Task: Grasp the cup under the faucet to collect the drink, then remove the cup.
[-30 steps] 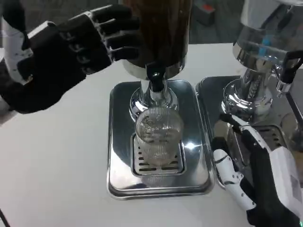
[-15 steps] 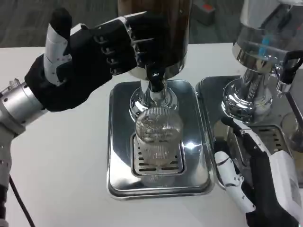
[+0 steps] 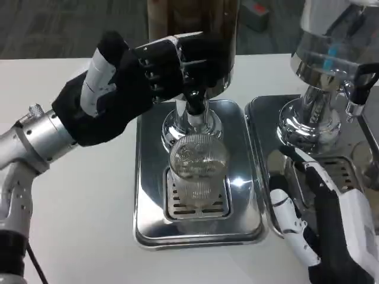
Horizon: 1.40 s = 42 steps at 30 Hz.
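A clear ribbed cup (image 3: pixel 198 168) stands upright on the grate of the steel drip tray (image 3: pixel 149 177), directly below the black faucet (image 3: pixel 193 102) of the dark drink dispenser (image 3: pixel 198 41). My left hand (image 3: pixel 139 80) is raised above and left of the cup, its fingers reaching the faucet area at the dispenser's base; it holds nothing that I can see. My right hand (image 3: pixel 320 222) rests low at the right of the tray, fingers apart, not touching the cup.
A second dispenser (image 3: pixel 331 65) with its own steel tray (image 3: pixel 355 171) stands at the right, close behind my right hand. White table (image 3: pixel 71 225) extends to the left and front.
My left hand has moved rightward and down from the far left toward the faucet. The cup and my right hand have stayed put.
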### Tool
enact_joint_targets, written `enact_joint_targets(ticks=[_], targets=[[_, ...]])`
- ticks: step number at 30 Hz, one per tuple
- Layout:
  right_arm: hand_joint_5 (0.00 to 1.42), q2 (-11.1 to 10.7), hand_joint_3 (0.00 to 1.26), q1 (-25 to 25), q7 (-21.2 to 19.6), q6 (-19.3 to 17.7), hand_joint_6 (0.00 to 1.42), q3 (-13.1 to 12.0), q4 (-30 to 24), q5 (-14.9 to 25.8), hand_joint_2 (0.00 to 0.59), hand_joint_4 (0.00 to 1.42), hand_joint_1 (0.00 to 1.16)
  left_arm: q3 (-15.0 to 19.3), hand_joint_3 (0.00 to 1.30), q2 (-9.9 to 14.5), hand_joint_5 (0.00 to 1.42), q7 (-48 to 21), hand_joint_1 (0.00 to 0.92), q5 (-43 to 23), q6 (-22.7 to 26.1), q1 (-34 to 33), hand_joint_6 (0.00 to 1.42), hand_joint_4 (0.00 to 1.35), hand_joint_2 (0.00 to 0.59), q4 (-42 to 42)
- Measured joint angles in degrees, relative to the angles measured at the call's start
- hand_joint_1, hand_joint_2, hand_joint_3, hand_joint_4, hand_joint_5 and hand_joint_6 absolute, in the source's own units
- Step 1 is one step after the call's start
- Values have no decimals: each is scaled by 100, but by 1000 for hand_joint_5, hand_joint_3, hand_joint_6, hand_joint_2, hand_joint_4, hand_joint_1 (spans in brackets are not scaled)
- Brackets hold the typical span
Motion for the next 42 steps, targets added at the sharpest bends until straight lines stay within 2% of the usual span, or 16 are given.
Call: enact_joint_targets(ticks=[19,30,42], targets=[[217,24,222,-1,-49,-1,260,12,23,105,340,187,0,-74,255,-96,184,-92,0,246,-644,-189,177,153,48,629],[219,-73,207,-79,28,-1,263,27,50,203,327,184,0,-146,262,-121,185,-102,0,456,-1135,-190,194,163,52,880],[220,-97,200,-49,88,-1,263,34,49,213,340,185,1,-219,271,-139,196,-119,0,466,-1557,-189,201,167,55,936]])
